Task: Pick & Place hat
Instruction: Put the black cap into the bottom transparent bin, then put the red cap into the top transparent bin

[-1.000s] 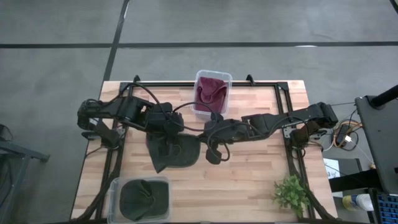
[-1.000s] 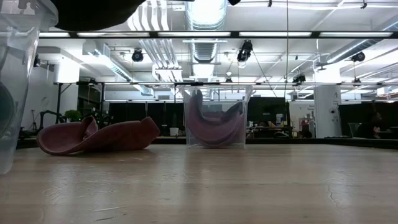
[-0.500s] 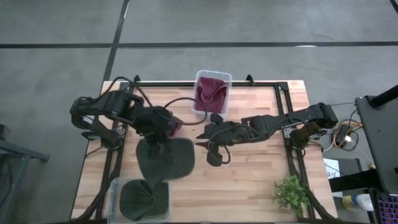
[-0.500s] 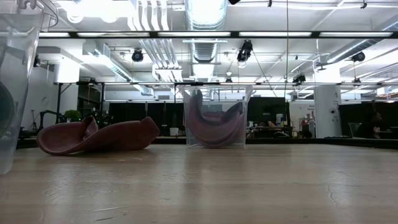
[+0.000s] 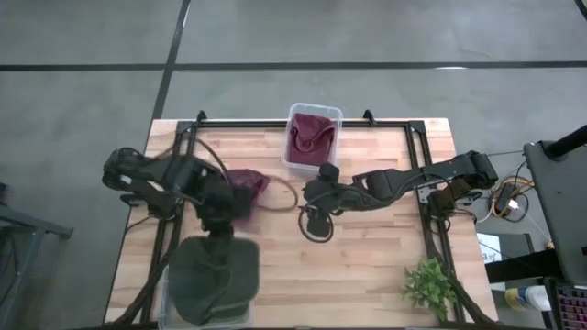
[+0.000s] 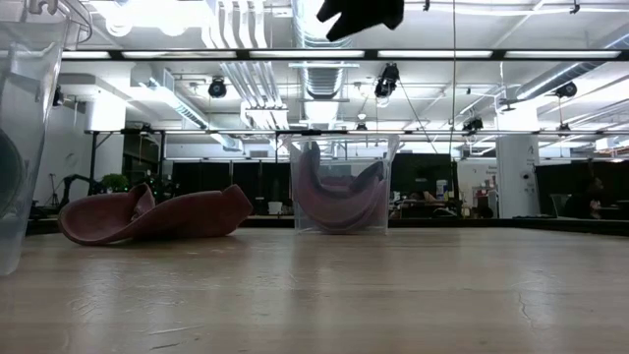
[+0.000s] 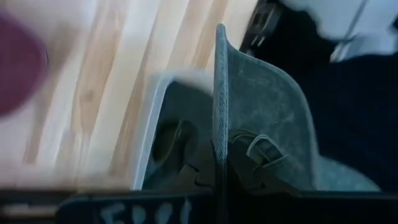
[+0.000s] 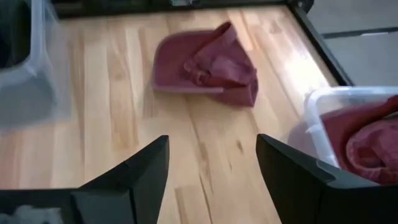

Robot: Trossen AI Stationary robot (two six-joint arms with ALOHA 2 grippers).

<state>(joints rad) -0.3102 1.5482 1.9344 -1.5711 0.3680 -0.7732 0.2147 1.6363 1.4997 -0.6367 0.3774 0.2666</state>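
Observation:
A dark green hat [image 5: 215, 280] hangs from my left gripper [image 5: 220, 236], which is shut on it above the clear bin [image 5: 167, 275] at the table's near left. Another green hat [image 7: 177, 149] lies in that bin. A maroon hat [image 5: 244, 183] lies flat on the table left of the middle. My right gripper [image 5: 314, 223] stands open near the table's middle with nothing between its fingers [image 8: 146, 171]; the maroon hat [image 8: 208, 65] lies ahead of it. My left gripper pinches the green hat between its two fingers, at a thin edge [image 7: 219, 177] that runs straight out from between them. The hat is lifted clear of the table and hangs over the bin. The fingers themselves are in view at the hat's edge.
A second clear bin [image 5: 313, 137] with a maroon hat in it stands at the far edge, middle. A small green plant [image 5: 429, 286] sits at the near right corner. Bare wood lies between the maroon hat and the near edge.
My left gripper has carried the green hat from the table's middle toward the near left, over the bin; the hat now hangs clear of the table. The maroon hat, which that arm hid, has come into view. My right gripper has opened and stayed near the middle.

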